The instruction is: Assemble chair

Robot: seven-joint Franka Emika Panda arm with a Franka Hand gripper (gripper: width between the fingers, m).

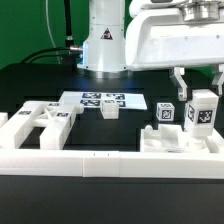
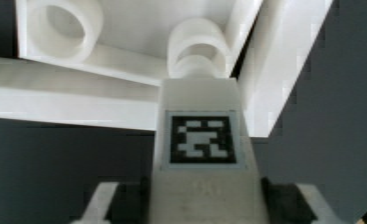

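Observation:
My gripper (image 1: 198,92) is shut on a white chair bar (image 1: 203,112) with a black-and-white tag and holds it upright at the exterior view's right. Just under it lies a white chair panel (image 1: 180,140). In the wrist view the bar (image 2: 201,130) runs out from between my fingers (image 2: 119,200), and its rounded tip is over a hole in the panel (image 2: 109,70). I cannot tell whether it touches. A second hole (image 2: 63,35) lies beside it. A small tagged block (image 1: 165,113) stands next to the held bar. More chair frame pieces (image 1: 40,120) lie at the left.
The marker board (image 1: 100,99) lies at the table's middle, with a small white block (image 1: 110,110) at its front edge. A low white border wall (image 1: 110,160) runs along the front. The robot base (image 1: 102,45) stands behind the board.

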